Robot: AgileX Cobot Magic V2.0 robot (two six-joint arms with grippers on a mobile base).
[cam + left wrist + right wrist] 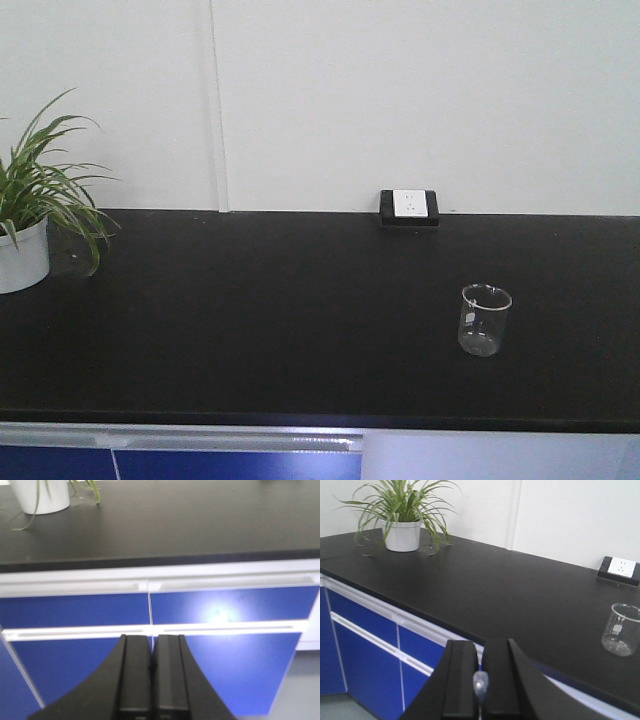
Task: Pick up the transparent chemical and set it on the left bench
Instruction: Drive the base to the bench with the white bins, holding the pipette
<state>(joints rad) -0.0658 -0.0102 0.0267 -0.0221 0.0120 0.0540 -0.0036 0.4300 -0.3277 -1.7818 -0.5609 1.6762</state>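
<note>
One transparent beaker (485,320) stands upright on the bench (250,340), apart from both arms. Left gripper (151,645) closed, empty; right gripper (480,650) pinches a pale clear bit (480,684). I judge placement not yet done.

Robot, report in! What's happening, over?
Left gripper shut, empty. Right gripper shut on clear stick. Beaker upright on bench. Nothing blocking.

Beaker (621,630), ahead-right of the right gripper (480,650): clear, smooth glass is noted. Bench top (495,595) is recorded as matt black; cabinet fronts (240,650) facing the left gripper (151,642), glossy blue. A translucent dropper stick (480,682) is pinched between the right gripper's matt black fingers (462,675).
</note>
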